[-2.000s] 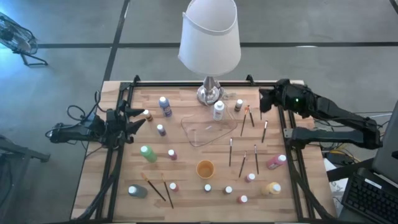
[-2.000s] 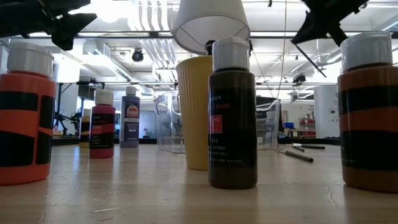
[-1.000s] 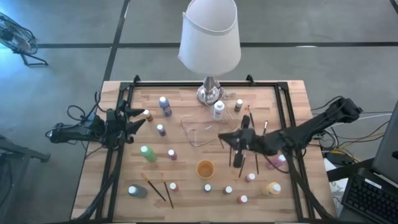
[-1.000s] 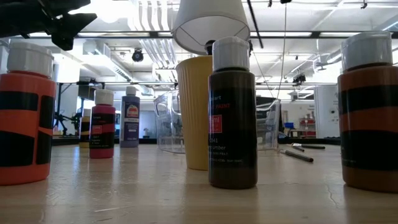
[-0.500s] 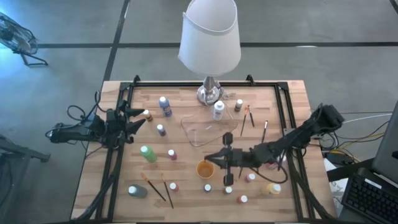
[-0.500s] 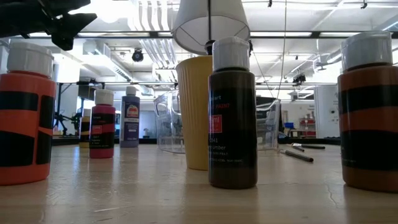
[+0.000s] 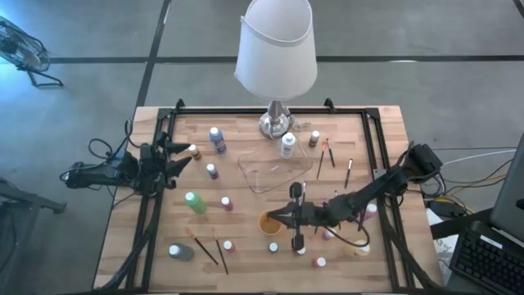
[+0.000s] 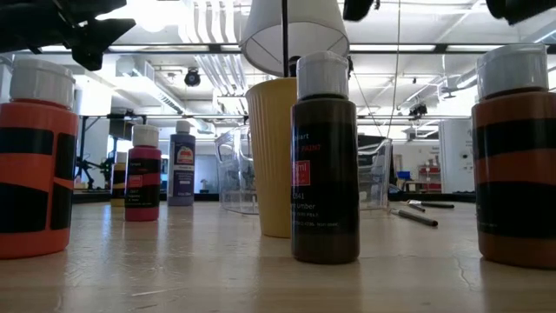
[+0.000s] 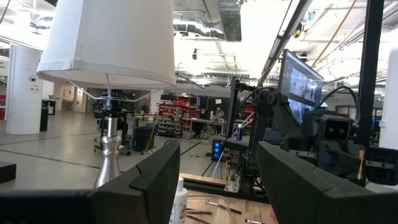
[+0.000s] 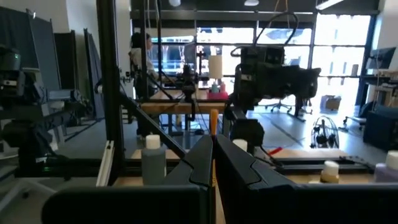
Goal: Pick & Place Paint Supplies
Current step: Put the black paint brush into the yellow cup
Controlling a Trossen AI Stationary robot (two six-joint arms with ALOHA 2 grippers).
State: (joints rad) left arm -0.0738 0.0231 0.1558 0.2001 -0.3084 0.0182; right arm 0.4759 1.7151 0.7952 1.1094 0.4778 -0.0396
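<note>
Right pincer (image 7: 288, 216) clamped on a brush (image 10: 213, 122) | above orange cup (image 7: 269, 222) | left pincer (image 7: 182, 156) part open, empty, tabletop's (image 7: 246, 262) left edge

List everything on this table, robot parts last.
table: one, light wood, under everything
lamp: one, white shade on a silver base, far edge, middle
tray: one, clear plastic, centre
cup: one, orange, nearer than the tray
paint bottles: about fifteen, white caps, mixed colours, scattered around the tray
brushes: about six lying flat, thin and dark, right of the tray and front left
held brush: one, orange-tipped, in the right claw
left claw: open, at the table's left edge
right claw: shut on the held brush, beside the cup
</note>
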